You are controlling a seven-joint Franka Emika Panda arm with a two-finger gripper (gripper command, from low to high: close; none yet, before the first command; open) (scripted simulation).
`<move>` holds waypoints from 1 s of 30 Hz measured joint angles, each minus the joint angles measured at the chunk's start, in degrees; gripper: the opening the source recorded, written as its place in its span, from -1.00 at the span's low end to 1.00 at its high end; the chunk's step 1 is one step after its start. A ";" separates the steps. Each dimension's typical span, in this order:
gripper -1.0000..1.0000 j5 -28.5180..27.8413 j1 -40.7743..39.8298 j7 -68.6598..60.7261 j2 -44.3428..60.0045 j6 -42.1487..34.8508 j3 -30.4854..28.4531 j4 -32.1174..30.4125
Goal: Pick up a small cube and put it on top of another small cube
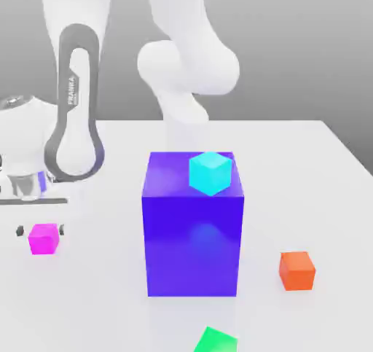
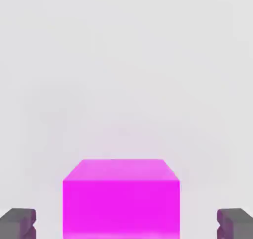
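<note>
Pink cube between two open fingers

The small pink cube (image 1: 44, 239) sits flat on the white table (image 1: 291, 176), over on the exterior view's left. The gripper (image 1: 41, 230) is right above it and is spread wide. One dark fingertip (image 1: 20, 231) is on one side of the cube, and the other dark fingertip (image 1: 62, 229) is on the other side. In the hand view there is a gap on both sides of the cube, so the fingers are not pinching it. The cube's sides line up neatly with the fingers.

Next to the pink cube, but not touching it, is a big blue-purple block (image 1: 192, 245). It stands up tall in the middle of the exterior view. A small bright blue cube (image 1: 210, 173) seems to be on top of it, near the front edge and toward the exterior view's right, though it is hard to be sure just how it sits. One of its corners points at the camera.

Past the big block, on the exterior view's right, a small orange cube (image 1: 296, 271) sits by itself on the table. A green thing (image 1: 217, 341) pokes in at the bottom of the exterior view, and part of it is cut off. The white robot arm (image 1: 78, 73) comes down from the top of that view.
</note>
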 joint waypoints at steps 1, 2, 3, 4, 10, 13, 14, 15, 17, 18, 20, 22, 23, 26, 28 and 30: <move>-1.00 0.00 0.00 0.00 0.00 -0.02 0.00 0.00; -1.00 -0.01 0.00 0.01 0.00 -0.05 0.00 0.00; -1.00 -0.02 0.00 0.02 0.00 -0.10 0.00 0.00; -1.00 -0.03 -0.01 0.03 -0.01 -0.16 0.00 0.00; -1.00 -9.51 5.83 7.38 -7.14 -5.23 -7.96 -2.05; -1.00 -17.45 8.24 14.12 -12.10 -9.05 -11.53 -2.77; -1.00 -18.19 9.13 13.96 -12.05 -9.93 -10.76 -1.83; -1.00 -18.67 10.10 12.74 -11.66 -10.77 -9.43 -0.59; -1.00 -19.42 12.14 9.12 -10.53 -12.38 -6.18 2.18; -1.00 -19.81 13.13 7.16 -9.98 -13.12 -4.56 3.50; -1.00 -20.66 15.06 3.17 -8.93 -14.54 -1.38 6.05; -1.00 -21.59 17.01 -0.81 -7.90 -15.94 1.75 8.56; -1.00 -22.12 17.94 -2.77 -7.39 -16.63 3.36 9.81; -1.00 -23.69 20.94 -8.76 -5.89 -18.70 7.93 13.52; -1.00 -24.89 22.66 -13.16 -5.10 -20.04 10.78 15.71; -1.00 -26.22 24.09 -17.73 -4.44 -21.32 13.65 17.71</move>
